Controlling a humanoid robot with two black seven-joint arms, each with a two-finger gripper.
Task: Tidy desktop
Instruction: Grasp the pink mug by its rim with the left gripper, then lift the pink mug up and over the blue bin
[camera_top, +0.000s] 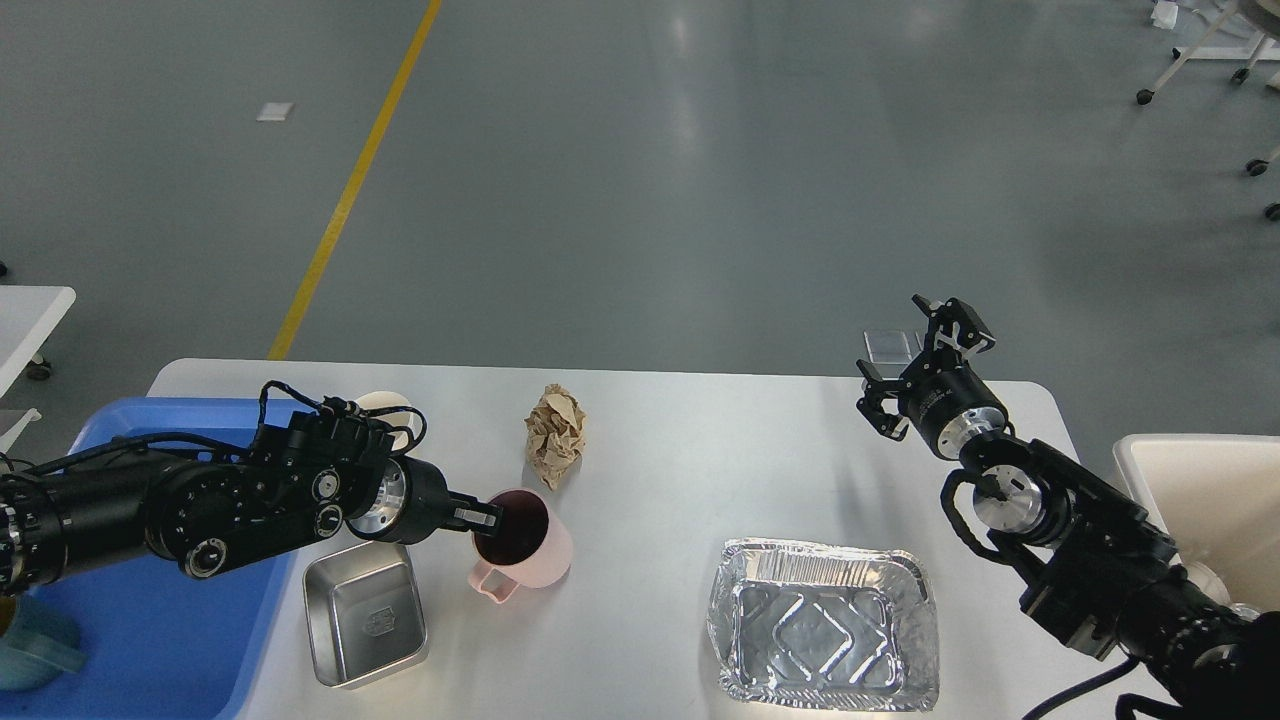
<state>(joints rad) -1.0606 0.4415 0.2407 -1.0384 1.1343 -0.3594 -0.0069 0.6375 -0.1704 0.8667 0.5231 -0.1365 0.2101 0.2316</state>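
On the desktop, the left gripper is pinching the tilted pink mug's rim while the right gripper is hovering, fingers spread wide.

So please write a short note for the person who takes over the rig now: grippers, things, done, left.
Left gripper: at the near-left rim of the pink mug, which is tilted; whether it grips cannot be told.
Right gripper: open, empty, raised over the far right of the desktop.
On the desktop: paper ball, steel tin, foil tray, white cup behind the left arm.
Blue tray: on the left, teal item in its near corner.
Left: all of these are not yet cleared.
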